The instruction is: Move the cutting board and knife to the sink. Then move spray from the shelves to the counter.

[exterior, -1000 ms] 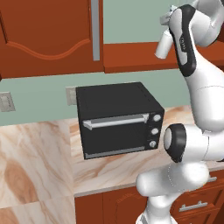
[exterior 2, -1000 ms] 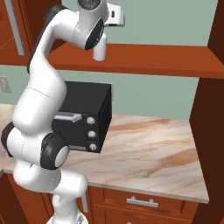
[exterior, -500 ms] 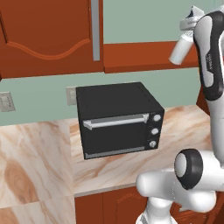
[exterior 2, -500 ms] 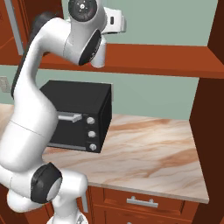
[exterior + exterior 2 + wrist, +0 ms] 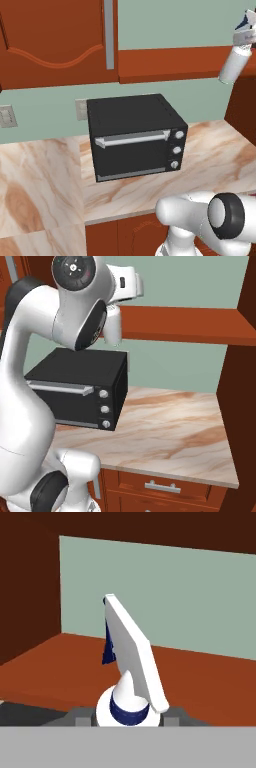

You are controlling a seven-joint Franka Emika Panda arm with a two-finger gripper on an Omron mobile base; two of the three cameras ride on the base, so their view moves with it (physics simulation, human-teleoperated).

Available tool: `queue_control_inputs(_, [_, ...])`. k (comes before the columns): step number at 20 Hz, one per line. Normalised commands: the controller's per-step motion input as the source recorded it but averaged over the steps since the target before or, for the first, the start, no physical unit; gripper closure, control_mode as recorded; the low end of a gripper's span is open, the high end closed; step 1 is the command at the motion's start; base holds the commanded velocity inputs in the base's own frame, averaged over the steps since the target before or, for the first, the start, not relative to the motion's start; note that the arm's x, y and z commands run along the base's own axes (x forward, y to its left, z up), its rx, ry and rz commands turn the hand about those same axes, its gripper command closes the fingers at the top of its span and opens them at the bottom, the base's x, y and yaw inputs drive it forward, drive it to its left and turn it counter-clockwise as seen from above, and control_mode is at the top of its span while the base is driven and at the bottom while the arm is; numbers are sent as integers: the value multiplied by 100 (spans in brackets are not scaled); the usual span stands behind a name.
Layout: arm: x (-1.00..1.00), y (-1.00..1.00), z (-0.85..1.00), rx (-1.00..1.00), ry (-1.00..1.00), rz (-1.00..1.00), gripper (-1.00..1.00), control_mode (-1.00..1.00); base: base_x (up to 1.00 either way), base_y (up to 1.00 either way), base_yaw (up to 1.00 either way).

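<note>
We have the spray (image 5: 131, 677) clamped between our fingers (image 5: 129, 716), which are partly closed around its body; its nozzle rises just ahead of them. The bottle (image 5: 234, 64) hangs tilted in front of the shelves (image 5: 190, 325), well above the worktop (image 5: 170, 431) and beside the black oven (image 5: 134, 136).

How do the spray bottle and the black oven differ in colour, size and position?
The spray bottle is white and small; the black oven is dark and far bigger. The spray bottle hangs in the air, tilted, in front of the shelf, held by the pincer; the oven stands upright on the counter. The bottle is slim and rounded; the oven is boxy. Both are above the same counter.
</note>
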Motion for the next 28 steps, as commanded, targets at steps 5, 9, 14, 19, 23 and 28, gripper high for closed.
queue_control_inputs(5, [-63, -41, -69, -19, 8, 1, 100, -100, 0, 0, 0])
queue_control_inputs(9, [-37, -21, -89, -17, 18, 0, 100, -100, 0, 0, 0])
queue_control_inputs(14, [-18, -5, -82, 0, 21, 0, 100, -100, 0, 0, 0])
queue_control_inputs(19, [34, -10, -47, 2, 9, 7, 100, -100, 0, 0, 0])
queue_control_inputs(23, [48, -35, -56, 12, 4, 15, 100, -100, 0, 0, 0])
queue_control_inputs(28, [30, -25, -61, 12, 9, 14, 100, -100, 0, 0, 0])
